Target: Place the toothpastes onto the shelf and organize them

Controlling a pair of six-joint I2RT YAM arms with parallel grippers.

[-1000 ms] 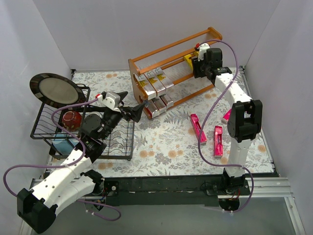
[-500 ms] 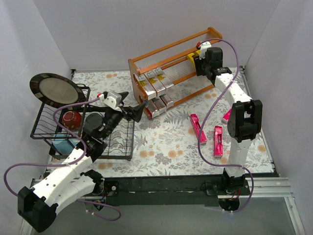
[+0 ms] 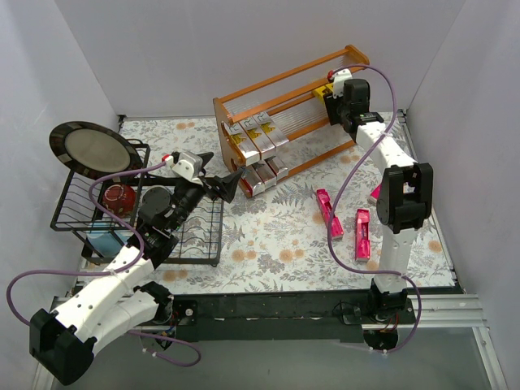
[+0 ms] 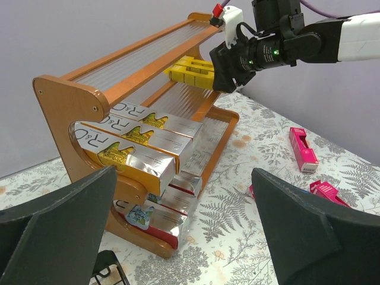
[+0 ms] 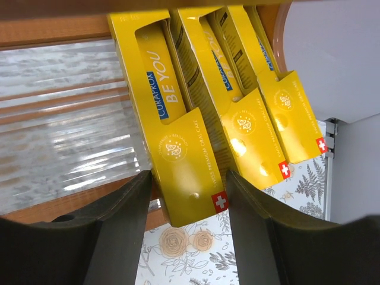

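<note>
Your right claw (image 5: pixel 187 175) straddles a yellow toothpaste box (image 5: pixel 172 136) on the shelf (image 5: pixel 53 29); you cannot tell if it grips. Your left claw (image 4: pixel 183 173) gapes open.

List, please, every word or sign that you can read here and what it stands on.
"CURAPROX", "BE YOU": long yellow cardboard toothpaste carton on the orange-brown wooden shelf.
"SWISS PREMIUM ORAL CARE", white cross on red: same carton, lower end.
"RO": shiny silver-and-gold cartons; rest blurred.
Glossy magenta cartons: unreadable.
</note>
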